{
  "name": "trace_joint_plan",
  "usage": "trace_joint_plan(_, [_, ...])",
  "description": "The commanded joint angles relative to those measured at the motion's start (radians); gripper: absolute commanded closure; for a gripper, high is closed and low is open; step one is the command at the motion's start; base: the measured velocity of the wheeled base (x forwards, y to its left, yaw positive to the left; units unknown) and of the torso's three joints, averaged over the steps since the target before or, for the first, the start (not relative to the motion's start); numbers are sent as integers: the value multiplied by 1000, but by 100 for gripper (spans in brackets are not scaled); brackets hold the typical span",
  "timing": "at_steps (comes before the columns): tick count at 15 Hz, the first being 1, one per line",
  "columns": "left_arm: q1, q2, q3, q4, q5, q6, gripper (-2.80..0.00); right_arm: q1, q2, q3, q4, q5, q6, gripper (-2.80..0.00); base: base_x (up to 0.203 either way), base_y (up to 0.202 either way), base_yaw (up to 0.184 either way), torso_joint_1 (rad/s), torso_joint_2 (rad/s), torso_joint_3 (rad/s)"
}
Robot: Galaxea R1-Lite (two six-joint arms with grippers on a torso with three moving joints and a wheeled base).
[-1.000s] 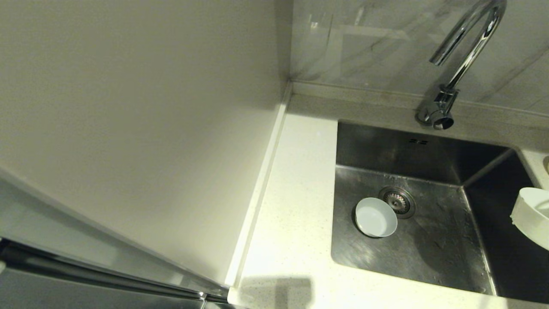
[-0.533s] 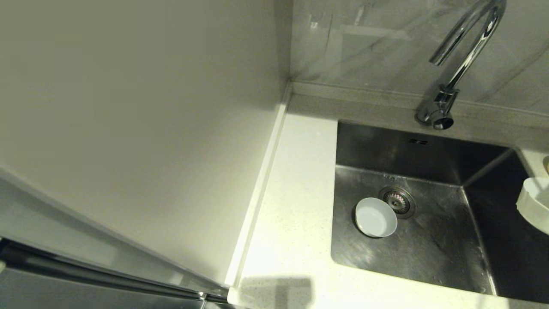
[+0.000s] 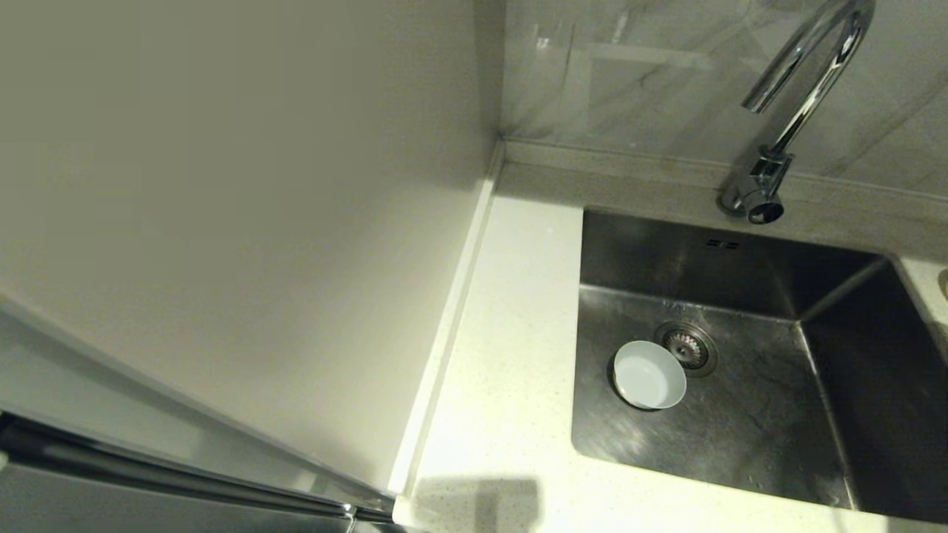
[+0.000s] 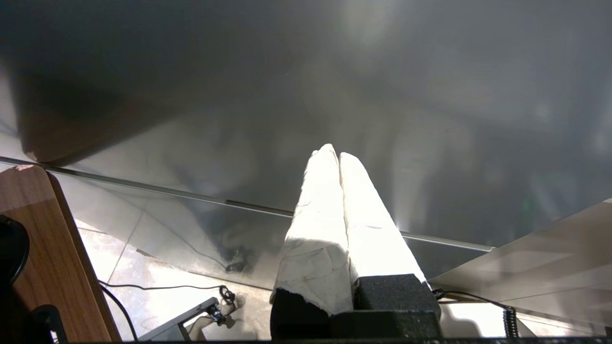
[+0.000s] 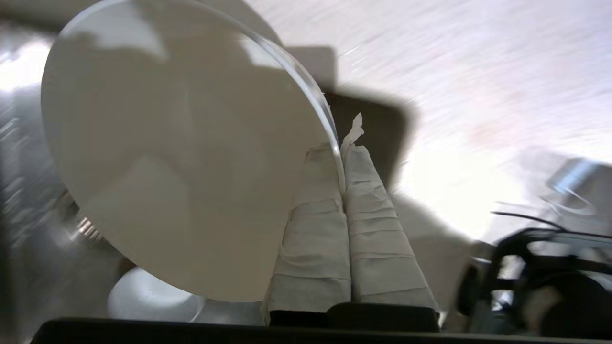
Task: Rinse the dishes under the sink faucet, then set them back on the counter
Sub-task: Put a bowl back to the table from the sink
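Stainless steel sink (image 3: 740,437) occupying the 4 o'clock region of the head view, its round strainer drain (image 3: 686,348) set in the basin floor and two small overflow slots (image 3: 721,243) in the back wall. Pale grey-blue bowl (image 3: 649,374) resting upright on the basin floor, touching the drain rim at the drain's 8 o'clock. Chrome gooseneck faucet (image 3: 796,104) rising from the back ledge at 1 o'clock of the bowl, with no water visible at its spout. White speckled counter (image 3: 503,355) running along the sink's 9 o'clock side, bounded by a plain pale side panel (image 3: 237,222). Right gripper (image 5: 345,157), seen only in the right wrist view, with its tape-wrapped fingers (image 5: 315,229) pinched on the rim of a white bowl (image 5: 181,143), one finger inside and one outside the wall; the bowl is held tilted on edge, its hollow facing the camera. A second white dish (image 5: 148,296) shows partly beneath the held bowl. Left gripper (image 4: 338,155), seen only in the left wrist view, parked well away from the sink, its wrapped fingers pressed together with nothing between them.
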Motion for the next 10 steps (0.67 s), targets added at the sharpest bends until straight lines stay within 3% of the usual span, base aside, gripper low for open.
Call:
trace_joint_plan(1, [0,0,3,0,0,0,0,-123,46,22,-5,2,-53,0,0,0,0,0,0,0])
trace_joint_plan(4, [-1,0,3,0,0,0,0,-186,101,20,-153,4,-122,0,0,0,0,0,0,0])
trace_joint_plan(10, [0,0,3,0,0,0,0,-185,125,2,-286,105,-220,0,0,0,0,0,0,0])
